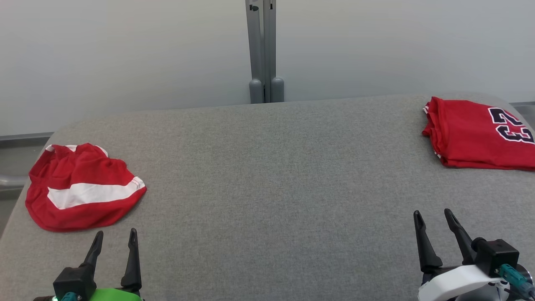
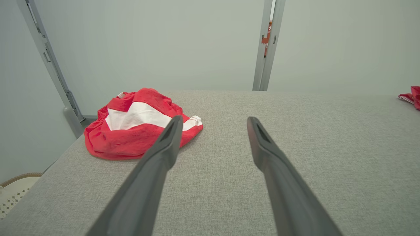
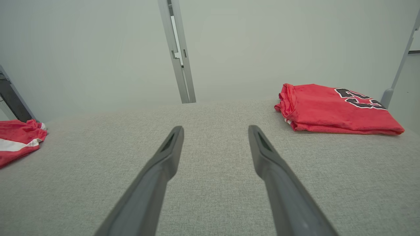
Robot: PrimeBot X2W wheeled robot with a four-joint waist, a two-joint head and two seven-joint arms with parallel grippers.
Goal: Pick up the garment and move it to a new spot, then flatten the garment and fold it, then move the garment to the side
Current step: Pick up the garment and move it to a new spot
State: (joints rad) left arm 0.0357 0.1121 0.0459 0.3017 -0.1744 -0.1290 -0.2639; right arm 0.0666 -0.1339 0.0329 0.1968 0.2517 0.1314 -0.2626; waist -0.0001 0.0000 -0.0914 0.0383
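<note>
Garments: two, both red; they lie well apart on one grey table [image 1: 267, 167]
Crumpled garment [image 1: 81, 188]: one; a bunched heap with a white band across it; at the table's left side, near the left edge; nothing touches it
Folded jersey [image 1: 472, 133]: one; folded flat at the table's far right; dark, white-edged numerals face up; its right end runs out of the head view
Left gripper [image 1: 116, 232]: one; fingers spread wide, holding nothing; at the table's near left, just short of the crumpled garment and apart from it
Right gripper [image 1: 432, 212]: one; fingers likewise wide apart, nothing between them; at the near right, with bare table between it and the folded jersey
Fingers [image 1: 133, 259]: four in all, two to each gripper; long, dark, pointing toward the table's far side
Backdrop: one grey post [image 1: 263, 50] rising behind the table's far edge, near the middle; a plain pale wall [image 1: 125, 54] on both sides of it
</note>
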